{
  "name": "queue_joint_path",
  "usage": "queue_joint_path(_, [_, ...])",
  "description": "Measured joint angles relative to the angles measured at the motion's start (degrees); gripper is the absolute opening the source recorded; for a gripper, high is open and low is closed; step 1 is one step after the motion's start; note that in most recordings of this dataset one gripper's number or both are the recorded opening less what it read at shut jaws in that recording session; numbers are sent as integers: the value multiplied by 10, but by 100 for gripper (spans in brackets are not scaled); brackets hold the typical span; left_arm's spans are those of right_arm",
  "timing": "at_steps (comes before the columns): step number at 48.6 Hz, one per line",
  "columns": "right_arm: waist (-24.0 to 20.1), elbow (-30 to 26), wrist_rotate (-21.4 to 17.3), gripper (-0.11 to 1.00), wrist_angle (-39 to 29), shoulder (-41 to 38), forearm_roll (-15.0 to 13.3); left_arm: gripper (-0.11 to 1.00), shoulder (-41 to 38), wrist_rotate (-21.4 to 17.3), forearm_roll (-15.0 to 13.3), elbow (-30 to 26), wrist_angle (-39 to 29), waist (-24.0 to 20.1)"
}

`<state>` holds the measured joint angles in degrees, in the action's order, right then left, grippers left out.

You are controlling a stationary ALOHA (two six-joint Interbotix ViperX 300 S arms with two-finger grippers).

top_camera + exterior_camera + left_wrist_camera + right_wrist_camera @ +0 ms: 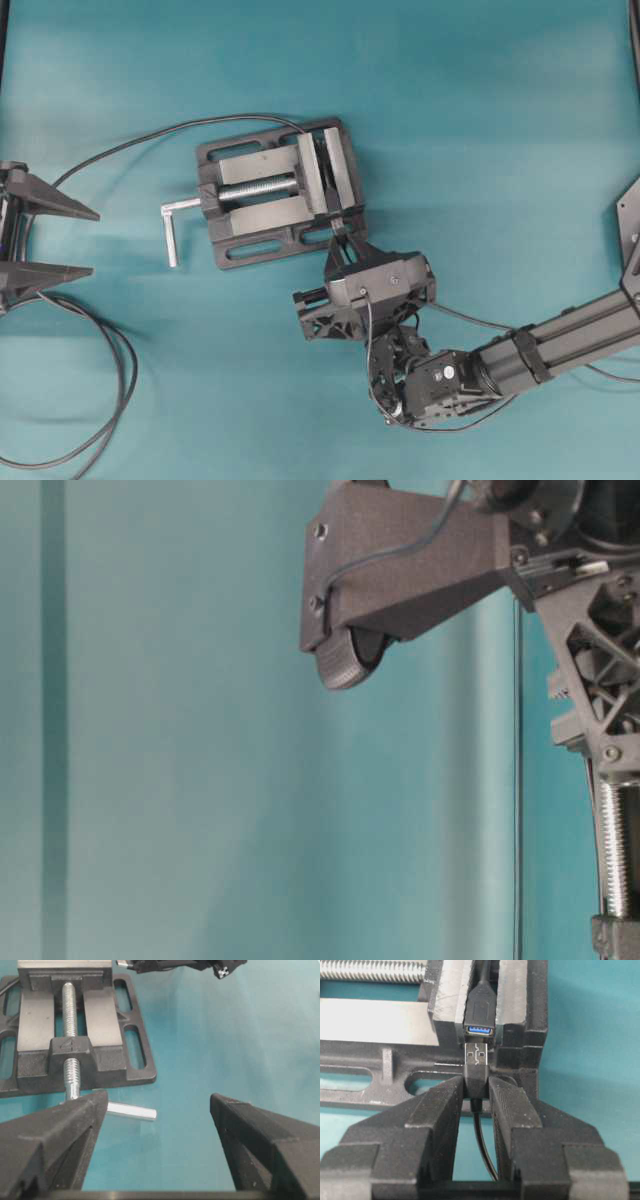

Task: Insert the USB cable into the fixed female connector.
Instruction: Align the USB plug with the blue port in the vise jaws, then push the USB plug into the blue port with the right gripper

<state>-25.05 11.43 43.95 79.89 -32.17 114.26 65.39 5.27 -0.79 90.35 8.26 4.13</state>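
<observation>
USB cable (476,1062) just before fixed female connector (479,1012)

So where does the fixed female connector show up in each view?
Overhead: between the vise's jaws, just beyond the right end effector's fingers.
Table-level: not in it.
Left wrist: not visible.
Right wrist: top centre, female connector clamped above the USB plug.
Shared landmark: the vise.

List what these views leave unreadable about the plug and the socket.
- Overhead: the right gripper covers the USB plug except its metal tip; the socket shows at the vise.
- Table-level: neither shows; the gripper is at the top right.
- Right wrist: the USB plug is just short of the blue-mouthed socket; not entered yet.
</observation>
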Motion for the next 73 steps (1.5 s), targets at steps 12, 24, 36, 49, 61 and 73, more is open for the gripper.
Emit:
queue_joint_path(12, [6,0,1,22,0,1,0,98,1,0,0,0,1,0])
queue_joint_path(24, [9,0,0,22,-1,0,0,98,0,0,0,0,0,0])
queue_joint_path(36, [10,-1,1,22,-2,0,0,98,0,0,1,0,0,0])
queue_joint_path(49, [10,-1,-3,22,-3,0,0,98,0,0,0,0,1,0])
queue_joint_path(61, [10,1,-15,22,-5,1,-36,98,0,1,0,0,0,0])
queue_joint_path(73, [10,23,-48,22,-16,4,-37,98,0,0,1,0,0,0])
